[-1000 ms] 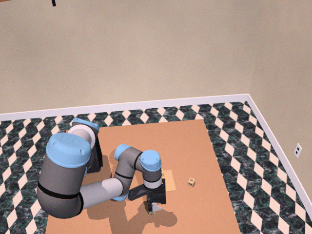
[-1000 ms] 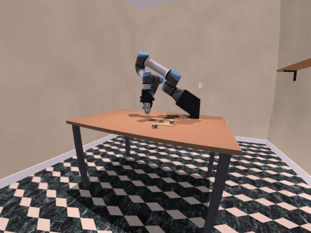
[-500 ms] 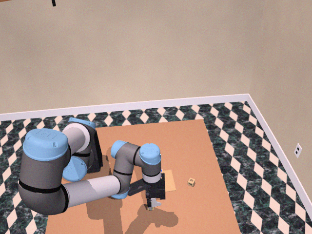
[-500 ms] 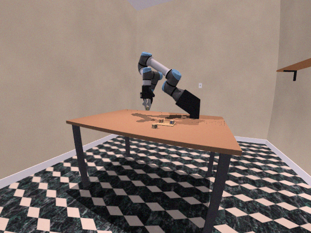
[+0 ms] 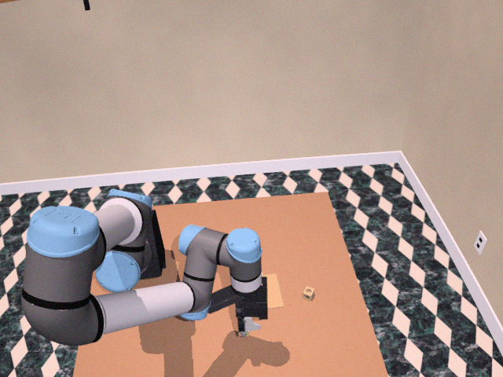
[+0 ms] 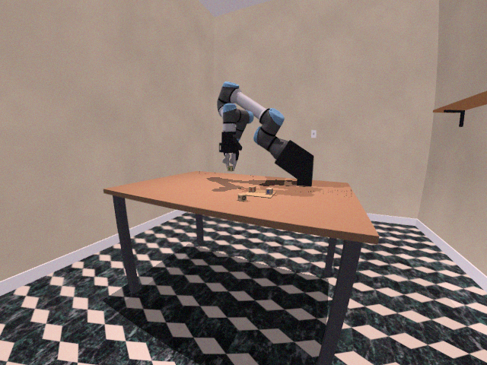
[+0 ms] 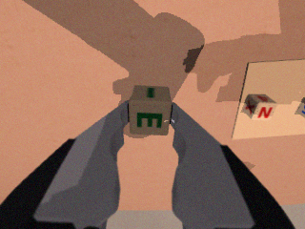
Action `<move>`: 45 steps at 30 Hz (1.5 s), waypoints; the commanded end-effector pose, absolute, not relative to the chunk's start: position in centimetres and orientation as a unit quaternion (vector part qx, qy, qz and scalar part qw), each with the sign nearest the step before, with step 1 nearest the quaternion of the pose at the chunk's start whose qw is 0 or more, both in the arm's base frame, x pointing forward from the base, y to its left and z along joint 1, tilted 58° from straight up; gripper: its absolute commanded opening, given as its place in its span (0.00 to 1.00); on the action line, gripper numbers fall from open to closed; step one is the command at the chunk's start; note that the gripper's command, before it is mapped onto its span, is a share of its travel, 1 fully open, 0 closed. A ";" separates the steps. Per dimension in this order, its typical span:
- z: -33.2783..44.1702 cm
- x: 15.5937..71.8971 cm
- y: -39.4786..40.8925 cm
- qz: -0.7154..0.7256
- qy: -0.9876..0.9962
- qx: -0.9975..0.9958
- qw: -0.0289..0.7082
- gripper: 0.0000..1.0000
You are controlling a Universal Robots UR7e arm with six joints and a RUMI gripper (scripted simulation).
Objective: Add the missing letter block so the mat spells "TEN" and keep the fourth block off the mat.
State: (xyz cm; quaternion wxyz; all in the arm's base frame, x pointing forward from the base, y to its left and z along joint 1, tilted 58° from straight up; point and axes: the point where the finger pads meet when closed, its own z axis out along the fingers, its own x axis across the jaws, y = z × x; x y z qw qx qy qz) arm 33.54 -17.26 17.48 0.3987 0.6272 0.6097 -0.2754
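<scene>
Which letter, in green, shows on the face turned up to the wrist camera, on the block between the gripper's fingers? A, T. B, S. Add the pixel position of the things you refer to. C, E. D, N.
C: the wrist view shows a green E on the block point(image 7: 150, 111) point(image 6: 230, 168) held between the fingers of the gripper point(image 7: 150, 103) point(image 6: 230, 168).

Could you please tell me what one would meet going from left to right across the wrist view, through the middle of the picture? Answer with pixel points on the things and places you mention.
Left-hand gripper finger point(image 7: 97, 159) → green E block point(image 5: 247, 334) point(image 6: 230, 168) point(image 7: 150, 112) → right-hand gripper finger point(image 7: 202, 159) → red N block point(image 6: 252, 189) point(image 7: 259, 109) → blue-lettered block point(image 6: 269, 191) point(image 7: 301, 109), cut off by the picture's edge.
</scene>
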 end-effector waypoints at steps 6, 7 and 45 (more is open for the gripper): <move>17.5 33.6 -17.1 -0.274 0.609 0.628 0.399 0.09; 17.5 33.6 -17.1 -0.274 0.609 0.628 0.399 0.09; 12.0 36.5 -13.3 -0.164 0.433 0.765 0.447 0.09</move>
